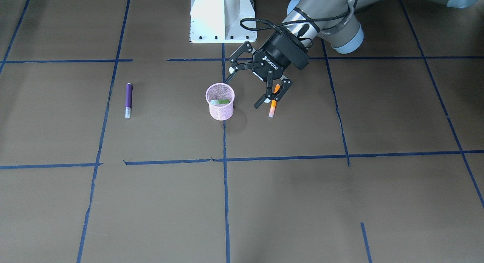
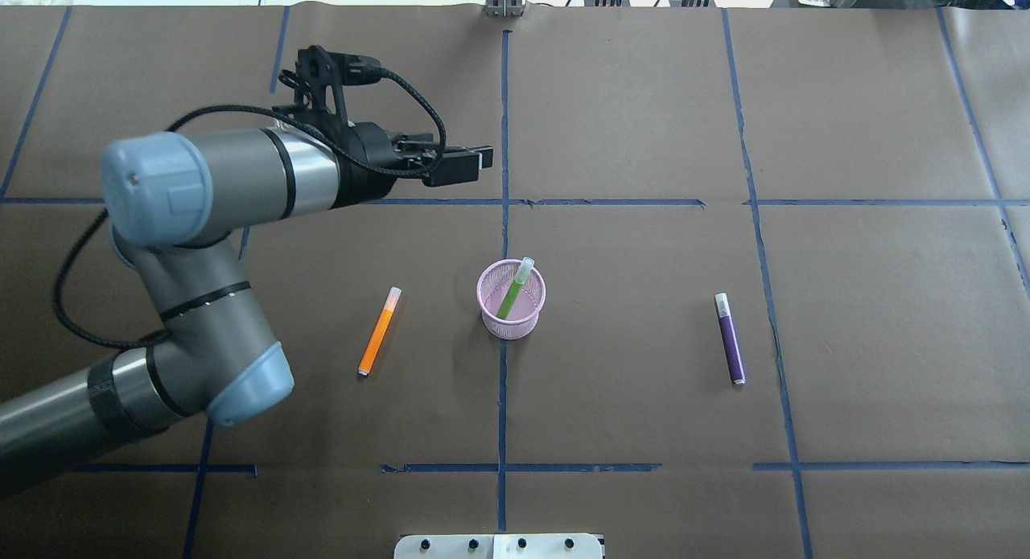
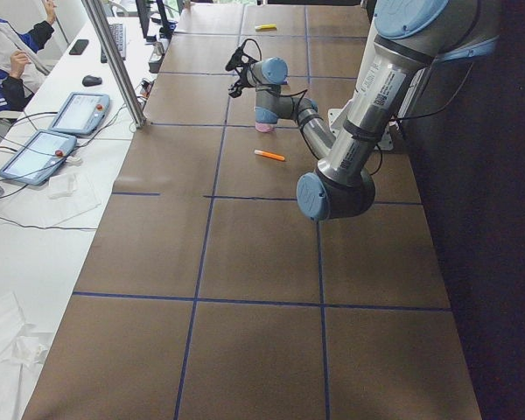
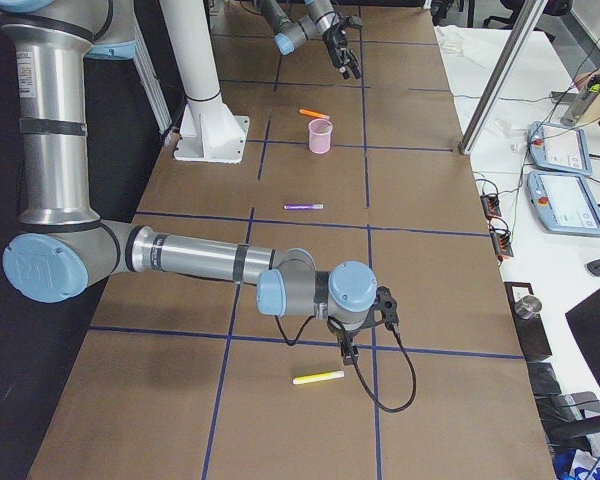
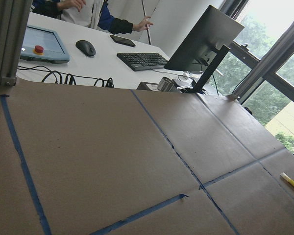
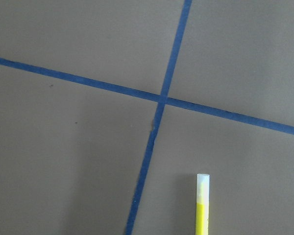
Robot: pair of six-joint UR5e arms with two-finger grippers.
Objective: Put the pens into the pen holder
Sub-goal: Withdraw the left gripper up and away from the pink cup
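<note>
Beside the holder [image 2: 507, 327], on the robot's left, the orange pen [image 2: 379, 331] lies flat on the brown paper, near the cup but not touching it. The green pen [image 2: 511, 289] already leans inside with its pale cap over the rim, and the purple pen [image 2: 730, 338] lies flat, well apart on the other side. These pens look light, stiff and smooth, so a round barrel is likely to roll or squirt out of an off-centre pinch. The safest hold is probably across the middle of the coloured barrel, fingers square to its length, not on the pale cap. The mesh holder looks light too and could tip if knocked. The left gripper [image 1: 245, 92] is spread wide and empty, well above the table beyond the holder; its arm is bent at the elbow and the wrist turned so the fingers point diagonally down across the table rather than straight down. The right gripper [image 4: 348, 350] hangs low at the table's right end, just beside a yellow pen [image 4: 318, 378]; its fingers are wide apart.
</note>
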